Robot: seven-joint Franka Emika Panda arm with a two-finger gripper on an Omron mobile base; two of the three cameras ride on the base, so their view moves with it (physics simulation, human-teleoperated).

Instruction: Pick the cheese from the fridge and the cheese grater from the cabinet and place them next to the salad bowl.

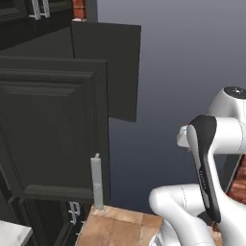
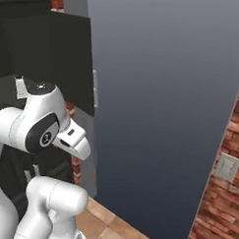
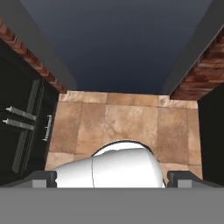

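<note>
Your gripper (image 3: 112, 177) hangs with fingers spread wide and empty, pointing down at the tiled floor (image 3: 127, 118). The black cabinet (image 1: 53, 129) stands just left, its door open, likely readied for reaching the grater.

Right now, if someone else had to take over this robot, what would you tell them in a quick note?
Gripper: open, holding nothing, pointing down at the tiled floor.
Fridge: not clearly in view; straight ahead of the base is an empty opening between brick walls.
Cabinet: black, left of the opening. Its raised-panel door with the silver bar handle seems to be swung out.
Done: nothing picked up or placed, as far as these views tell.
Left: open the fridge and take the cheese, take the cheese grater from the cabinet, and set both next to the salad bowl.
</note>
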